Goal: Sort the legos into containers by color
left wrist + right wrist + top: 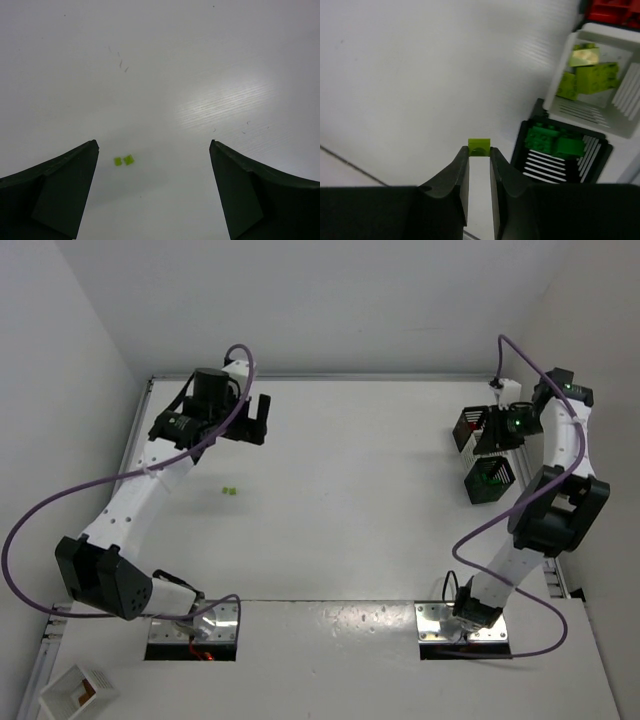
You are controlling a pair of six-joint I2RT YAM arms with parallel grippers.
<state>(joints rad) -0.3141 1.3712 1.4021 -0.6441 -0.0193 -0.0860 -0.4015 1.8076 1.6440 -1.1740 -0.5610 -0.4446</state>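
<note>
One black slatted bin (522, 142) at the far right of the tabletop (200, 60) holds dark green legos (552, 140). Just beside it, a pale bin (590, 122) holds lime legos (590, 75). A third bin (460, 430), mostly cut off in the right wrist view, shows red legos (612, 7). The right claw (479, 152) is closed on a single lime lego (479, 145), held above the tabletop near the black slatted bin. Two loose lime legos (123, 160) lie side by side on the tabletop beneath the wide-open left claw (153, 143), closer to one finger than the other.
</note>
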